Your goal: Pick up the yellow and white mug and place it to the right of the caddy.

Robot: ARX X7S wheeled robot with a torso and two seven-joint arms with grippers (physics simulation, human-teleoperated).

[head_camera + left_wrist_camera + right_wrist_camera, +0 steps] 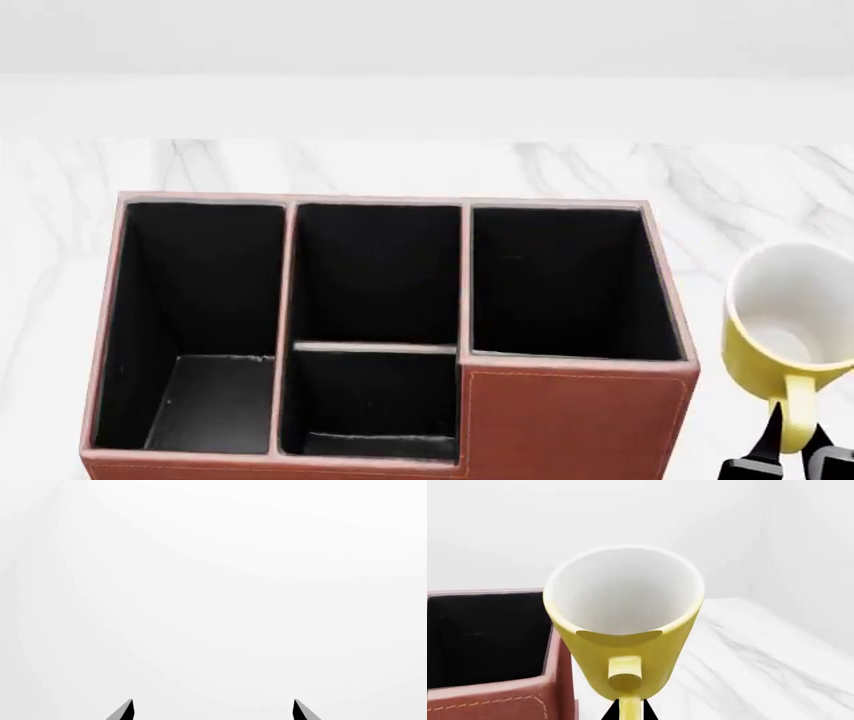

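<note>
Yellow and white mug (787, 320) sits at the far right of the head view, right of the caddy (387, 340) and near its right wall; touching or apart, can't tell. Part of it is cut by the frame edge. Its long axis is roughly upright, mouth tilted a bit toward the camera so the white inside shows. In the right wrist view the mug (627, 630) fills the centre, open mouth up and leaning back toward the wrist, yellow loop handle (625, 677) facing straight at my right hand (625, 711). That hand's dark fingertips (647, 713) sit on either side of the handle's lower end, pinching the handle as far as I can see. In the head view the same hand (797, 462) shows below the mug, handle (797, 415) pointing down-frame into it. Whether the mug's base rests on the marble surface (400, 165) or is lifted, can't tell. Caddy is reddish-brown with light stitching and black-lined compartments, long axis across the head view; its corner (494, 650) is just beside the mug in the right wrist view. No readable writing or logo on mug or caddy. My left hand (213, 711) shows only two dark tips, spread apart, nothing between them, against plain white.
</note>
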